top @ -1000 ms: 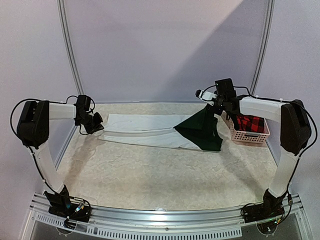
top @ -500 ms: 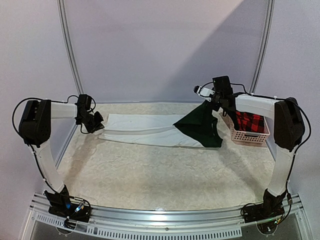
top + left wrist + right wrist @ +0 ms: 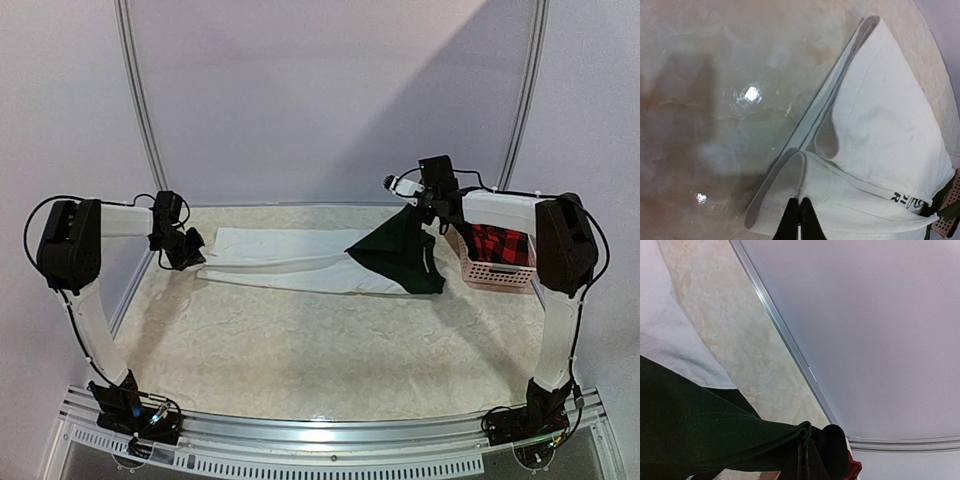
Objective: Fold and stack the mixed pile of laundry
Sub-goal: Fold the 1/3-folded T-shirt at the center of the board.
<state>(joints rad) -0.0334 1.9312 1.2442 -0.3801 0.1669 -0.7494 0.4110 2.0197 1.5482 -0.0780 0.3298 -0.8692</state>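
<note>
Honestly, early days: my left gripper [image 3: 800, 205] is pinched shut on the white cloth [image 3: 880, 125], my right gripper [image 3: 802, 452] clamps the green garment [image 3: 700, 435] (checked shirt [image 3: 500, 245] sits in the basket [image 3: 500, 276]); nothing stacked.

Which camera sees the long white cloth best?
The top external view: the white cloth lies stretched across the table there, its right end under the green garment. The left wrist view shows most of the cloth; the right wrist view only a corner.
</note>
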